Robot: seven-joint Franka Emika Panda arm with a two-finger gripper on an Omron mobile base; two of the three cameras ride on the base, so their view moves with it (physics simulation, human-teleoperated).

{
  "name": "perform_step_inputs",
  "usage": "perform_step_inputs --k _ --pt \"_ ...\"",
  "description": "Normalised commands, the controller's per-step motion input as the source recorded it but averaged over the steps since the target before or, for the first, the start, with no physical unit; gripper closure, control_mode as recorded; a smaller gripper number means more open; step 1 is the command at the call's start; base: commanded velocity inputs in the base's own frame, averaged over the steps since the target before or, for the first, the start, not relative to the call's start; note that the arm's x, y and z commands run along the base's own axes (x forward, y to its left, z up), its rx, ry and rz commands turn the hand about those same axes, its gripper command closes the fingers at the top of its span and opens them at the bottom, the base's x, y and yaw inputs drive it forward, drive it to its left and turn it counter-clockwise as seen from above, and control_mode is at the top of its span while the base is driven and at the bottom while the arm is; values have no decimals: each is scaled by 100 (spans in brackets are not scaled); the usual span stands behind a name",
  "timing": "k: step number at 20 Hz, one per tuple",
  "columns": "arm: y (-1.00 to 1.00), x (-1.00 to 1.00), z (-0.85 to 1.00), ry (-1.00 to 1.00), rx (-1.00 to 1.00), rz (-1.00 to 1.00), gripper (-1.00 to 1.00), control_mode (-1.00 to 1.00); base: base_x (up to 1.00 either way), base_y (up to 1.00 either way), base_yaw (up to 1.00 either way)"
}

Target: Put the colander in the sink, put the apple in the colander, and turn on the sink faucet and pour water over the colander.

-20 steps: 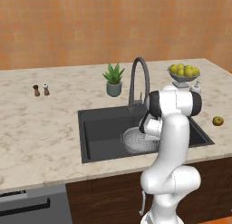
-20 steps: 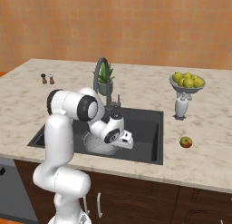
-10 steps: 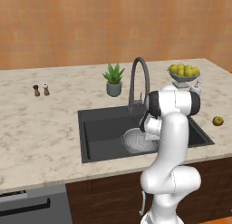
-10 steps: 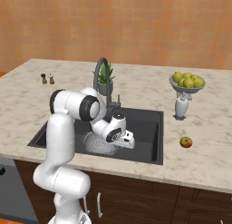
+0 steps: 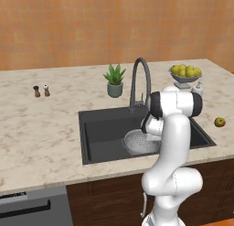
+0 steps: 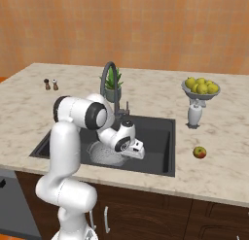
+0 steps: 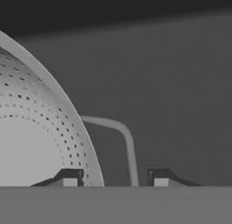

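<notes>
Fingers point(image 7: 70, 178) straddle the colander point(image 7: 36, 128) rim, parted.

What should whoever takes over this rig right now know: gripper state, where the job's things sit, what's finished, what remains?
Gripper: open, low in the sink, one fingertip inside the colander rim and one outside, beside its side handle; not clamped on it.
Colander: on the sink floor, upright, nothing visible inside it.
Apple: on the counter right of the sink, near the front edge.
Sink faucet: behind the basin; no water visible.
Done: colander in the sink.
Left: lift the gripper clear, fetch the apple and put it in the colander, turn on the faucet and run water over the colander.
</notes>
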Motion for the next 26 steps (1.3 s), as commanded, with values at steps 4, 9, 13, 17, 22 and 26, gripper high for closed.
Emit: perform_step_inputs --k 4,9,13,17,22,26 --pt "-1 -7 42 0 0 -2 -100 -100 0 0 0" --pt "-9 -18 62 -1 4 0 -100 -100 0 0 0" --pt "-17 -40 61 -9 8 0 -100 -100 0 0 0" --pt "-19 -49 50 -1 10 0 -100 -100 0 0 0" --pt "-20 -35 66 0 10 0 -100 -100 0 0 0" --pt "-19 -44 76 0 4 0 -100 -100 0 0 0"
